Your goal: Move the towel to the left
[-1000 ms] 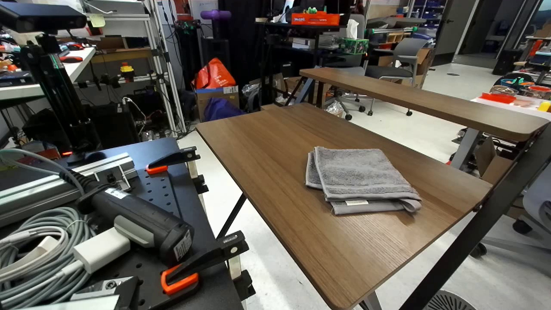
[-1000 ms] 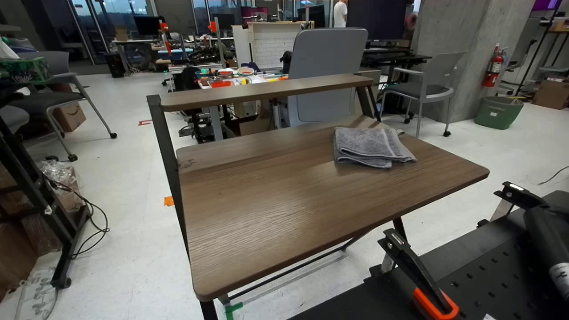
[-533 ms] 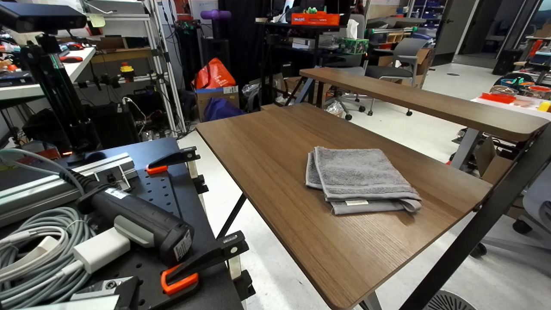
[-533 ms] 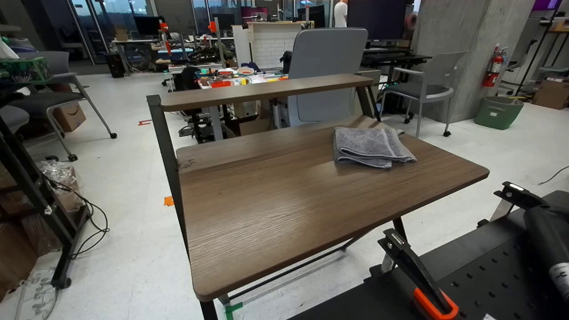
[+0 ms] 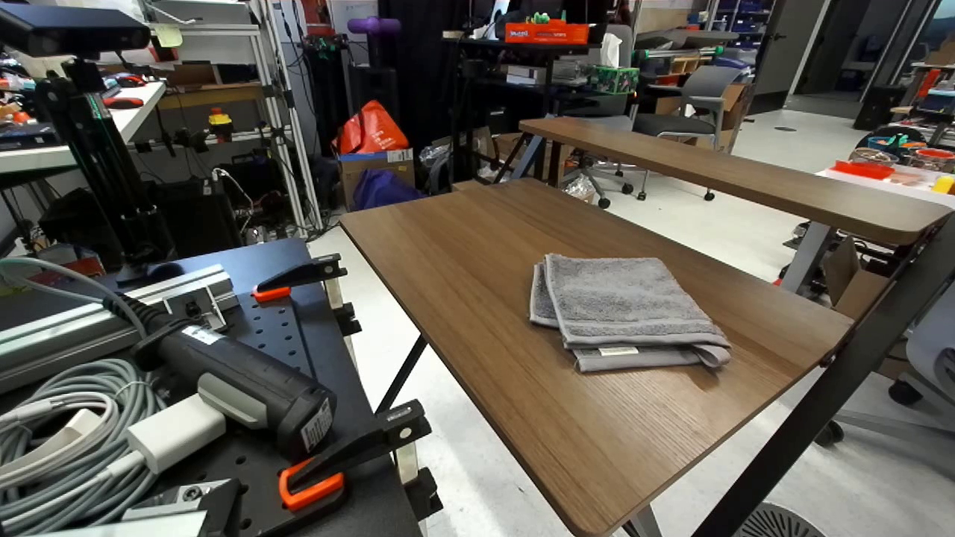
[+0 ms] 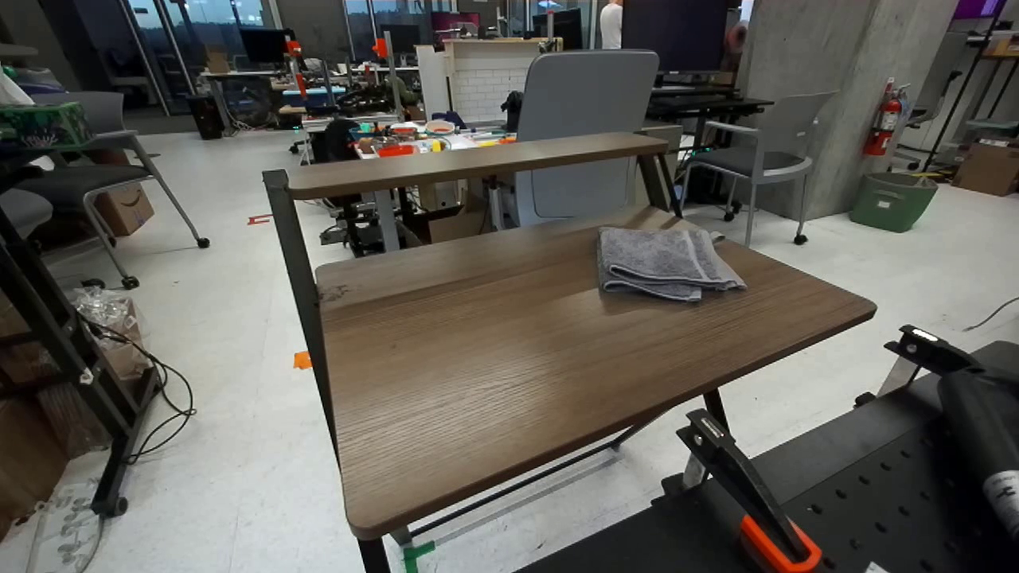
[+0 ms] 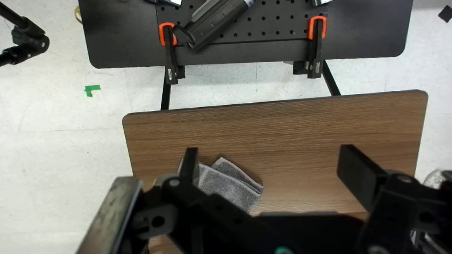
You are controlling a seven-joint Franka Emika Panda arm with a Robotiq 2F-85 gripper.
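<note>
Plainly, the jaws stand wide apart in the wrist view, and in the gap between them show the table (image 7: 293, 137) and part of the towel (image 7: 231, 185); the jaw on that view's left side hides some of the towel. In both exterior views the grey towel lies flat on the table, folded in layers, toward 1 end and nearer the raised shelf (image 5: 735, 175) than the bench (image 7: 367, 31). The shelf runs along 1 long side of the table, and the black bench stands along the opposite side, a strip of floor (image 7: 254, 83) between. At the bench's edge facing the table sit 2 clamps (image 7: 170, 56) with orange ends; a black device (image 7: 215, 24) lies on the bench, its end just beside 1 of them. In an exterior view, coiled cable (image 5: 123, 388), a white adapter (image 5: 176, 432) and a metal bar (image 5: 67, 339) lie near the device. Farther out, a chair (image 6: 744, 161), a green bin (image 6: 892, 203) and a red extinguisher (image 6: 882, 123) are by a concrete column (image 6: 844, 48).
</note>
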